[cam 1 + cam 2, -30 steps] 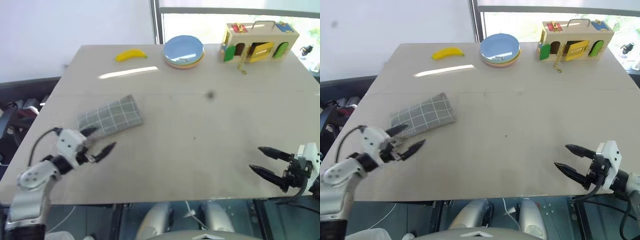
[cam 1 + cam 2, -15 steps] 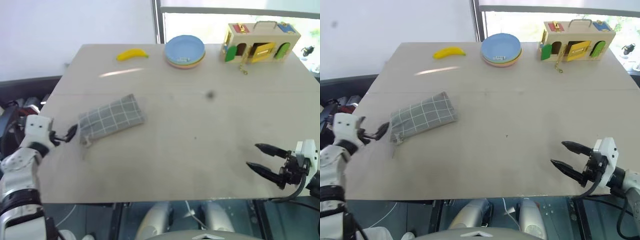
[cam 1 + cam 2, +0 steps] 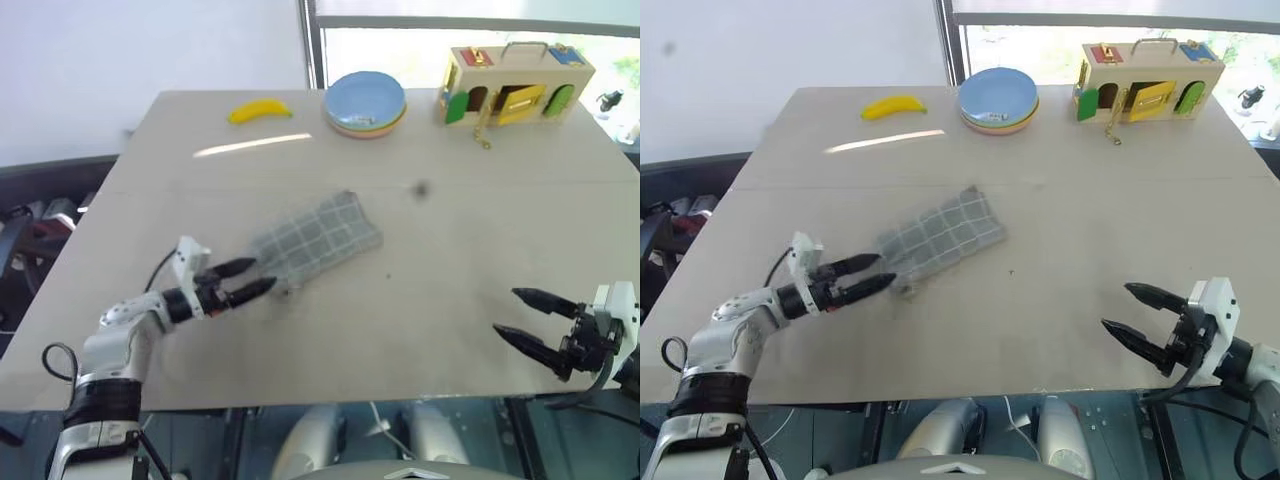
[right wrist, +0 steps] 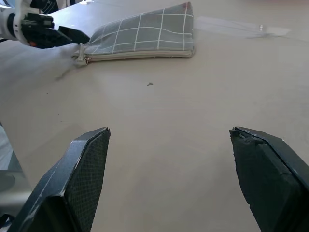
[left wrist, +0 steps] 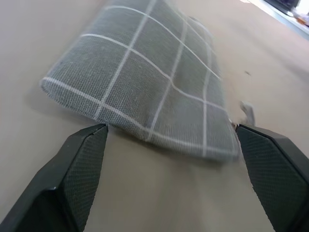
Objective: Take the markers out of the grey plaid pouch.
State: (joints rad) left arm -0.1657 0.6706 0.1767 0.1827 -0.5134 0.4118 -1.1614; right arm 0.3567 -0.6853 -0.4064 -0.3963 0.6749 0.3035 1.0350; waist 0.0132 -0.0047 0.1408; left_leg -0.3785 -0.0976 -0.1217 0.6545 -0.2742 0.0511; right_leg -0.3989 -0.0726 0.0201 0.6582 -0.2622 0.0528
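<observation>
1. Grey plaid pouch point(image 3: 315, 237) is lying flat on the table point(image 3: 450, 270) in the head views, left of centre, well short of the banana point(image 3: 259, 110), the stacked plates point(image 3: 366, 102) and the wooden latch box point(image 3: 515, 80) along the far edge. Its long axis is running diagonally, near end toward my left side, far end toward the table's middle. I am seeing no markers, so I am judging them to be inside.

2. In the same views I am holding my left gripper point(image 3: 243, 281) just beside the pouch's near end, fingers released and holding nothing. My right gripper point(image 3: 1143, 313) is hanging well apart near the front right edge, fingers spread and empty.

3. In the left wrist view the pouch point(image 5: 145, 82) is sitting crosswise between my spread fingers point(image 5: 82, 159), its near short end facing me, with what looks like a zipper pull point(image 5: 247, 111) at one corner. I am judging that a clean pinch on that corner, low against the table, is needed.

4. In the right wrist view the pouch point(image 4: 140, 34) is showing its tan edge toward me. I am thinking the right arm must pin the far end while the left works the zipper.
</observation>
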